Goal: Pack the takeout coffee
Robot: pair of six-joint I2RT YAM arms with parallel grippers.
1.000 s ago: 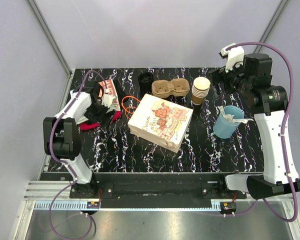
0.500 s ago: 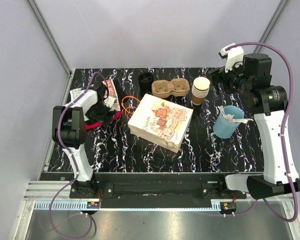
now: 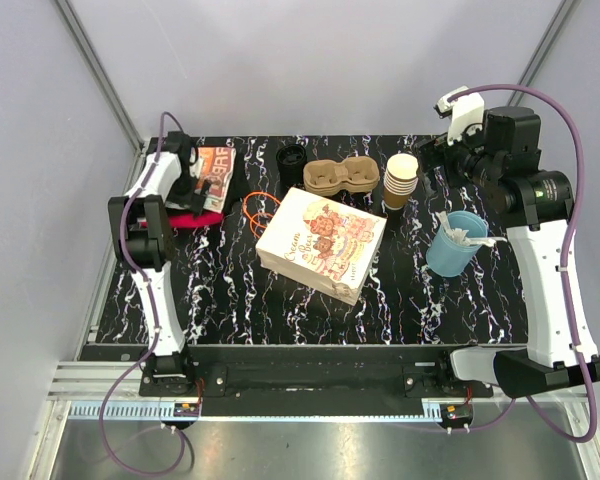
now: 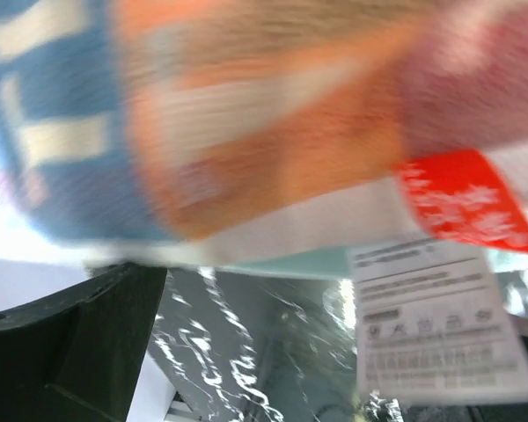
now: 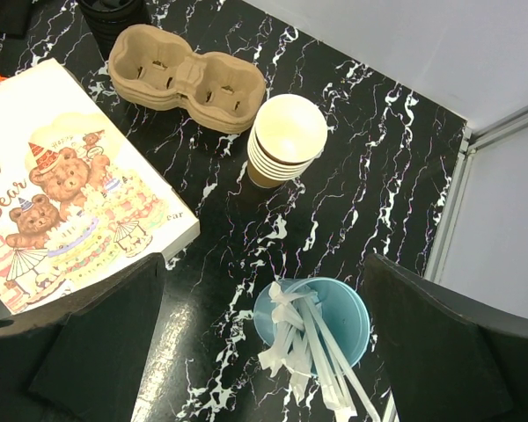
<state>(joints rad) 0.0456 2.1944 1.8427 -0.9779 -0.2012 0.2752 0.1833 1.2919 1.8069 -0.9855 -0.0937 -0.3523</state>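
The takeout coffee is out of view. A black round stack (image 3: 292, 162) that looks like lids stands at the back, also at the top edge of the right wrist view (image 5: 114, 10). My left gripper (image 3: 193, 185) is at the far left over colourful cloths. They fill the left wrist view as a close blur (image 4: 273, 132), and the gripper (image 4: 273, 387) is open with nothing in it. My right gripper (image 3: 427, 152) hangs high at the back right. It is open (image 5: 264, 352) and empty above the light blue cup (image 5: 334, 308).
A brown pulp cup carrier (image 3: 342, 176) (image 5: 187, 79) lies at the back centre. A stack of lidless paper cups (image 3: 401, 178) (image 5: 287, 136) stands right of it. A white bear-printed bag (image 3: 321, 243) with orange handles lies flat mid-table. A red cloth (image 3: 195, 217) lies at left.
My left arm has swung from over the dark cloth toward the back left corner, and its gripper now sits by the colourful cloths. The right arm has barely moved.
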